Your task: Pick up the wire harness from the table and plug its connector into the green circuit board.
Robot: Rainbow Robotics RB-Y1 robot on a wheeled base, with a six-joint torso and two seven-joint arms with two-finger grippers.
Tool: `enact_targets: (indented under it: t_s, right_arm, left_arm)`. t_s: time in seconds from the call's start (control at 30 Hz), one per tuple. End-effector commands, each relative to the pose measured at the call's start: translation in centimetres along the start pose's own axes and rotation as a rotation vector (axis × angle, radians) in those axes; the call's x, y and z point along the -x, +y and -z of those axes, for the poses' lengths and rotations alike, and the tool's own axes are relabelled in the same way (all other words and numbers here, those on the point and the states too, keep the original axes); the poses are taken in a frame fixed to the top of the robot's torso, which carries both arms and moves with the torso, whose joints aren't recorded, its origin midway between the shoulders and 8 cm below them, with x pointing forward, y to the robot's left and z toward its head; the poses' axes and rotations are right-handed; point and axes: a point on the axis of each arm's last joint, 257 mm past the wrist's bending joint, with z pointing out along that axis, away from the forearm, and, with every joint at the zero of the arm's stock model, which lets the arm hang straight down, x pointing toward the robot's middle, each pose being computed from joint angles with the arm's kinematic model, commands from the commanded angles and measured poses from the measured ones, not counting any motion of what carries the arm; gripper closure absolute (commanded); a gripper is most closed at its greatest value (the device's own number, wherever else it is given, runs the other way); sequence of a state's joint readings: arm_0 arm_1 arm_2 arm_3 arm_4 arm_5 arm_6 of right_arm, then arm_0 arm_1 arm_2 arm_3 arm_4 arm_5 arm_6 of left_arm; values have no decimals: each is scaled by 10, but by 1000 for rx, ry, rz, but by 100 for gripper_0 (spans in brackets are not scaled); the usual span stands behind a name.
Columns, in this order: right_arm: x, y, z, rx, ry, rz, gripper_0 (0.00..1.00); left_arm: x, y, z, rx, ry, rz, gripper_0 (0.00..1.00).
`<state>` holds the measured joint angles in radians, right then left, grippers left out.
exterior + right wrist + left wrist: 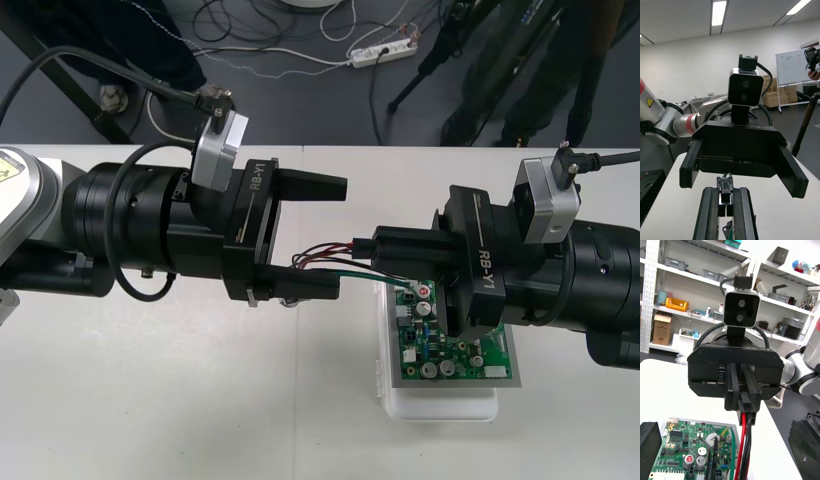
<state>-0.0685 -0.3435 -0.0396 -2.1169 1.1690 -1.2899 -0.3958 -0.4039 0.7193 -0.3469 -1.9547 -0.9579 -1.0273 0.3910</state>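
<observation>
The right jaws, clamped on the plug (726,195) of the harness (322,256), should hold it still, the left jaws, apart nearby, closing on the wires.

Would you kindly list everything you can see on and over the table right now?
wire harness: one; red, black and green wires; held off the table by the right hand, wires reaching toward the left hand.
circuit board: one; green; on the white base, partly under the right hand.
white base: one; white; on the table, toward the robot's right.
table: one; light; beneath everything.
left hand: one; black fingers; open, facing the right hand.
right hand: one; black fingers; shut on the wire harness, at the circuit board's far edge.
</observation>
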Motion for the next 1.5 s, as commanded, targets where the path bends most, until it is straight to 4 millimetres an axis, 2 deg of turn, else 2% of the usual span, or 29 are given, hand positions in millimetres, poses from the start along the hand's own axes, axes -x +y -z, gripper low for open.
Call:
enact_targets:
  t_s: [0.03,0.3,0.57,0.83,1.1,1.27,1.33,1.5]
  right_arm:
    - [9,4,-2,-7,-17,47,100]
    - [9,5,-2,-5,-17,46,100]
    - [9,5,-2,-5,-17,46,100]
    - [9,5,-2,-5,-17,46,100]
    - [9,5,-2,-4,-17,46,100]
    - [9,5,-2,-3,-16,46,100]
    - [9,5,-2,-3,-16,46,100]
    - [8,6,-2,-2,-15,43,100]
  left_arm:
    - [10,1,-5,9,14,-72,0]
    - [14,1,-15,4,4,-88,0]
    - [20,0,-21,-3,-16,-89,8]
    - [26,2,-24,0,-31,-88,11]
    - [29,3,-24,4,-36,-81,30]
    - [30,3,-24,3,-36,-78,33]
    - [30,4,-24,5,-37,-76,39]
    - [30,4,-24,6,-37,-74,41]
